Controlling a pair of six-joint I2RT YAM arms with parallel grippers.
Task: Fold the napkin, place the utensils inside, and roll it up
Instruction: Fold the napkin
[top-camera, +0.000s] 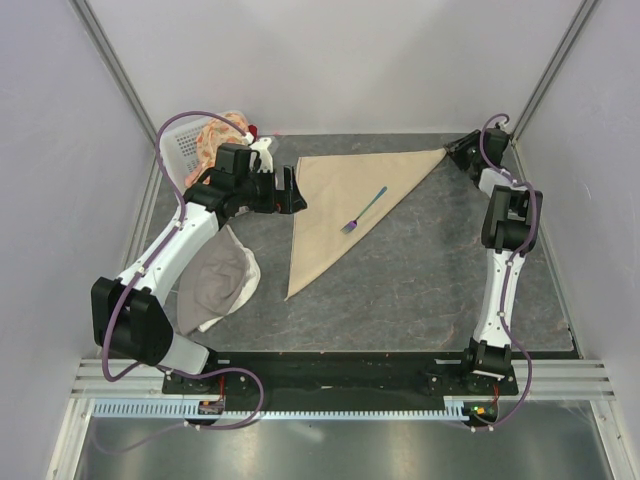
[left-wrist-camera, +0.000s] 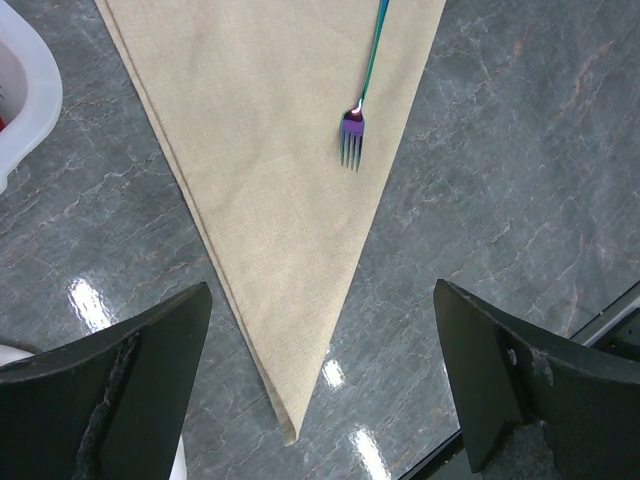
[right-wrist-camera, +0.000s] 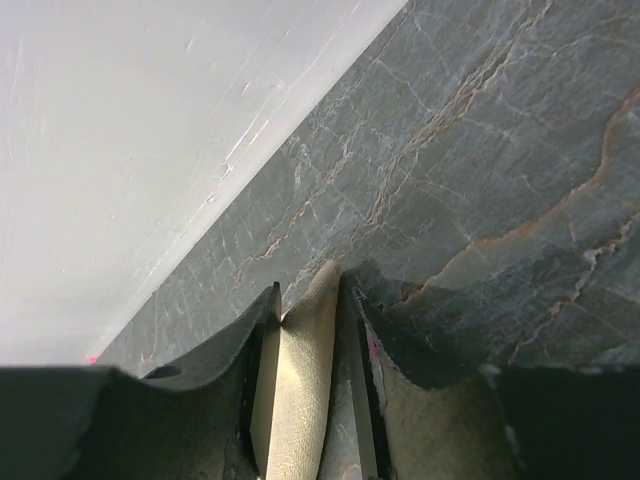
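The beige napkin (top-camera: 335, 200) lies folded into a triangle on the grey marble table, its long point toward the near side. A slim fork (top-camera: 364, 210) with a teal handle and purplish tines lies on it near the right edge. My left gripper (top-camera: 289, 189) is open above the napkin's left edge. In the left wrist view the napkin (left-wrist-camera: 270, 150) and the fork (left-wrist-camera: 362, 90) lie ahead of the wide-open gripper (left-wrist-camera: 320, 400). My right gripper (top-camera: 455, 153) is at the napkin's far right corner. In the right wrist view it (right-wrist-camera: 310, 310) is closing on that corner (right-wrist-camera: 300, 400).
A white basket (top-camera: 178, 145) holding an orange floral cloth (top-camera: 215, 135) stands at the back left; its rim shows in the left wrist view (left-wrist-camera: 25, 100). A grey-and-white cloth (top-camera: 215, 280) lies crumpled at the left. The white back wall (right-wrist-camera: 120, 120) is just beyond the right gripper.
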